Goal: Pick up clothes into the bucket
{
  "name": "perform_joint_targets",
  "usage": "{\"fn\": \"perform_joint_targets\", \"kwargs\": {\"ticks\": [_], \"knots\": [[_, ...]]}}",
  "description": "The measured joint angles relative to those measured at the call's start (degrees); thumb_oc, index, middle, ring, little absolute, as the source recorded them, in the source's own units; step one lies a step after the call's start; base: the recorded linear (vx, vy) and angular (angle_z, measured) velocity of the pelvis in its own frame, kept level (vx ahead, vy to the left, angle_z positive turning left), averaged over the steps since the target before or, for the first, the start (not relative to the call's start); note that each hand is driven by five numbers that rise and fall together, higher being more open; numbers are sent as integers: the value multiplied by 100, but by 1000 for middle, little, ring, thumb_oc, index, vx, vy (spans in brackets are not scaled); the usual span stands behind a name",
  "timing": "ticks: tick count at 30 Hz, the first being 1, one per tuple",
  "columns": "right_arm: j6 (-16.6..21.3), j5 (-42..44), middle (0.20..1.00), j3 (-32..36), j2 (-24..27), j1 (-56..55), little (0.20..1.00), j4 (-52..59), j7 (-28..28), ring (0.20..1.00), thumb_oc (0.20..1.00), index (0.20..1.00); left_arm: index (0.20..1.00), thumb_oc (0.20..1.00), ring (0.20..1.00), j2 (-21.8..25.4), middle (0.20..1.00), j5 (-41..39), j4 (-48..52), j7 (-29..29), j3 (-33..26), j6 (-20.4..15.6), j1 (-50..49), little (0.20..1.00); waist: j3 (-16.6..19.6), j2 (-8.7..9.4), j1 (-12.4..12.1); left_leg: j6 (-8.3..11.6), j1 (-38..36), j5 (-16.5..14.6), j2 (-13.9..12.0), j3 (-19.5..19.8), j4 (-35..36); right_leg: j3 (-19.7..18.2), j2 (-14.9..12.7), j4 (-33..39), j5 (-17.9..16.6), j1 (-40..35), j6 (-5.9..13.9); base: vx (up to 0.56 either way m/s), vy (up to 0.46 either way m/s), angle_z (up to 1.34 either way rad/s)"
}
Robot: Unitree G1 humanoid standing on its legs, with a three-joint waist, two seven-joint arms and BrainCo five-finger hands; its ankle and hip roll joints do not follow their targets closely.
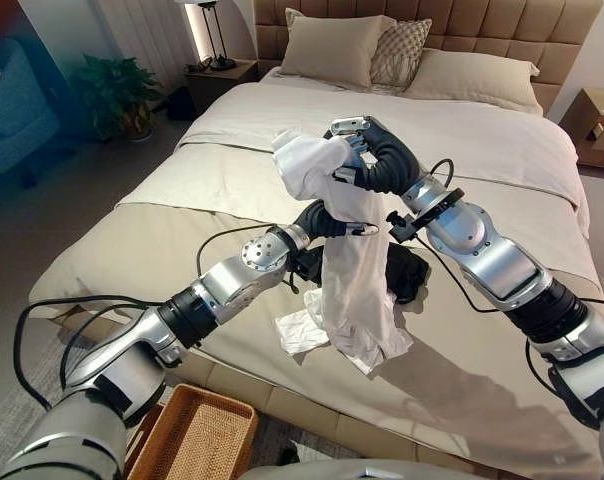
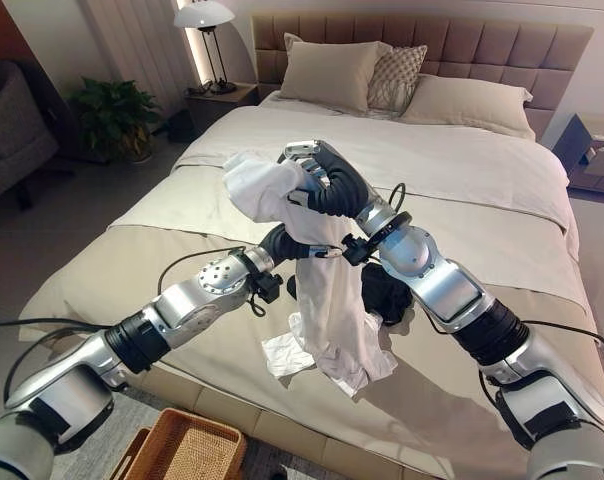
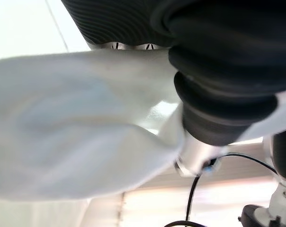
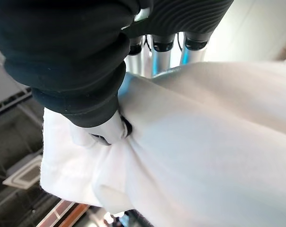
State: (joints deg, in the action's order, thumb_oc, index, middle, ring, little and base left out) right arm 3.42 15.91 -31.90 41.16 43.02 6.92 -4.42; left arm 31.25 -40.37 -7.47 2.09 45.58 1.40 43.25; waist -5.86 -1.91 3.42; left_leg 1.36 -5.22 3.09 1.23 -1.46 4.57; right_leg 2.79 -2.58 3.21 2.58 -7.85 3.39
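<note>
Right hand [image 1: 354,135] clenches and left hand [image 1: 334,222] closes on the white cotton garment [image 1: 347,270] above the beige bed [image 1: 182,240]. Risk: trailing hem snags the bed's near edge, missing the woven wicker basket [image 1: 197,435].

White garment [image 1: 347,270] hung above the bed [image 1: 232,190], draped between both hands: right hand [image 1: 354,140] at its top, left hand [image 1: 327,220] just below, under the cloth. Dark garment [image 1: 407,270] lay on the bed behind the hanging one. Wicker basket [image 1: 197,435] sat on the floor before the bed, left. Pillows [image 1: 332,45] at the far end; lamp [image 2: 204,15] and plant [image 1: 117,90] far left.
</note>
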Motion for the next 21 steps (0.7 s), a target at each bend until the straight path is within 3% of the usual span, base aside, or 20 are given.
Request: {"fn": "perform_joint_targets", "kwargs": {"ticks": [2, 4, 7, 13, 16, 17, 21], "knots": [[0, -3, 1000, 57, 31, -1, 1000, -1, 12, 1000, 1000, 1000, 200, 200, 200, 114, 200, 296, 100, -50, -174, 1, -157, 200, -2, -3, 10, 0, -4, 0, -6, -12, 6, -27, 4, 1, -1, 5, -1, 25, 1, -5], [3, -15, 1000, 229, 65, -17, 1000, -1, 20, 1000, 1000, 1000, 200, 200, 200, 340, 200, 609, 238, -86, -257, 2, -217, 200, -5, -9, 3, -1, -5, 0, -13, -12, 18, -31, 10, 5, 0, 4, -1, 0, 0, 0], [24, -48, 1000, 863, 62, -182, 1000, 71, 11, 1000, 1000, 1000, 200, 200, 200, 569, 200, 1026, 474, -109, -813, -56, -488, 200, -13, -22, -26, -1, -9, 0, -18, -10, 34, -31, 17, 9, 0, -1, -1, 0, 0, 0], [132, -174, 1000, 2306, 201, -1202, 1000, 294, -124, 1000, 1000, 1000, 200, 200, 200, 1524, 200, 1967, 1117, -106, -2017, -82, -1318, 200, -25, -22, -138, -1, -5, -1, -15, 6, 37, -16, 18, 24, 0, -14, -1, 12, 0, 1], [169, -137, 1000, 3196, 186, -2366, 1000, 359, -147, 1000, 1000, 1000, 200, 200, 200, 1999, 200, 2238, 1329, -38, -3199, -201, -2244, 200, -37, -17, -148, -1, -9, -2, -2, 40, 37, 27, 10, 60, 0, -58, -1, 34, 0, 7], [195, -63, 1000, 3549, 34, -2883, 1000, 335, -136, 1000, 1000, 1000, 200, 200, 200, 2064, 200, 2293, 1403, 2, -3807, -266, -2735, 200, -54, 1, -137, 3, -17, -7, -4, 55, 39, 50, 7, 73, 2, -80, -1, 58, 3, 7], [149, 149, 1000, 4095, -431, -4104, 1000, -284, -96, 1000, 1000, 1000, 200, 200, 200, 2107, 200, 2335, 1540, 204, -5036, -342, -3862, 200, -150, 22, -147, 9, -7, -13, 5, 140, 41, 108, 8, 110, 3, -100, 0, 12, 10, 11]]}}
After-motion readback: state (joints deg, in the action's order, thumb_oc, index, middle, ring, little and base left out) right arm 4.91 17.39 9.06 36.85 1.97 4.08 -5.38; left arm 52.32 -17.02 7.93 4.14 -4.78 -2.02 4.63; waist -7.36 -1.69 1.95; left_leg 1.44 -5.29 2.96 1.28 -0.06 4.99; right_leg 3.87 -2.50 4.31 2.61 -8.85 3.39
